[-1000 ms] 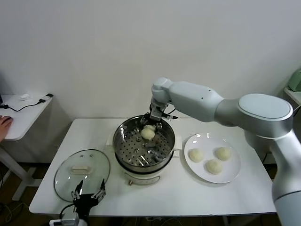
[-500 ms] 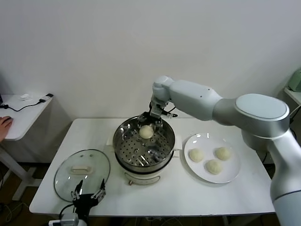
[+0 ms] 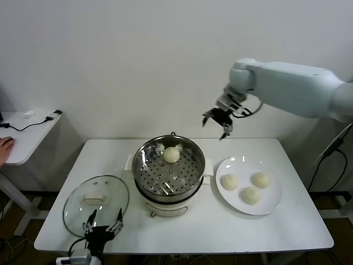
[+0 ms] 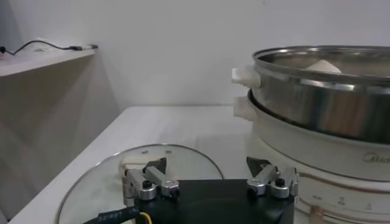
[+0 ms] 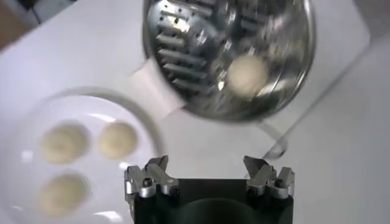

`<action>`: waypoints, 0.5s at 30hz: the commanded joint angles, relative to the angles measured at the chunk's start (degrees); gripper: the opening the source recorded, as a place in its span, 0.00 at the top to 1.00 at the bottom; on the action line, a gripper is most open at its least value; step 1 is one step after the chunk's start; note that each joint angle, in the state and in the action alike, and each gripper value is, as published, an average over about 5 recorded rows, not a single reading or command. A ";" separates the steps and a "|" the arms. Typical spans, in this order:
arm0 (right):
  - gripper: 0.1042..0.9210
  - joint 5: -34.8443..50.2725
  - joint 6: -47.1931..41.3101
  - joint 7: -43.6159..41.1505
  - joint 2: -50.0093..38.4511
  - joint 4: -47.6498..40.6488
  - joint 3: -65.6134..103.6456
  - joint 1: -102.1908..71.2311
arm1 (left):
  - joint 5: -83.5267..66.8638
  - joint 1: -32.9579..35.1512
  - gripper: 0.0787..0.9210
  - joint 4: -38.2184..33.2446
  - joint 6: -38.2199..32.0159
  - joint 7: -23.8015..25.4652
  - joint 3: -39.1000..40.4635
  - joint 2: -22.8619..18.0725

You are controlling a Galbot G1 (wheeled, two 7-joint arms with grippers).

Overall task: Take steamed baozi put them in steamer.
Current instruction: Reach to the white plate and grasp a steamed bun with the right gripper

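Observation:
One cream-white baozi (image 3: 171,154) lies on the perforated tray at the far side of the shiny steamer (image 3: 187,175); it also shows in the right wrist view (image 5: 245,74). Three more baozi (image 3: 251,195) sit on the white plate (image 3: 276,204), and they show in the right wrist view too (image 5: 117,140). My right gripper (image 3: 217,121) is open and empty, held high in the air behind the table between steamer and plate. My left gripper (image 3: 103,227) is open and empty, low at the table's front edge by the glass lid (image 3: 77,210).
The glass lid with a white handle (image 4: 131,161) lies flat at the front left of the white table (image 3: 298,232). A small side table (image 3: 27,132) with a cable stands at the far left; a hand rests at its edge.
My right gripper let go of the baozi on the steamer tray, then rose up and to the right, away from the steamer. The left arm has not moved.

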 commanded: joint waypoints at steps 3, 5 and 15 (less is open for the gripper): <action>0.12 5.91 -20.17 6.84 -10.77 7.88 -0.71 -8.75 | 0.12 0.02 0.12 0.58 0.23 0.01 -0.24 -0.04; 0.12 5.44 -21.35 7.64 -9.69 6.81 1.66 -12.31 | 0.17 0.14 0.12 0.77 0.30 0.02 -0.25 -0.06; 0.12 1.49 -22.00 8.69 -3.95 -3.03 12.04 -26.10 | 0.35 0.61 0.12 1.84 0.10 -0.07 -0.28 -0.21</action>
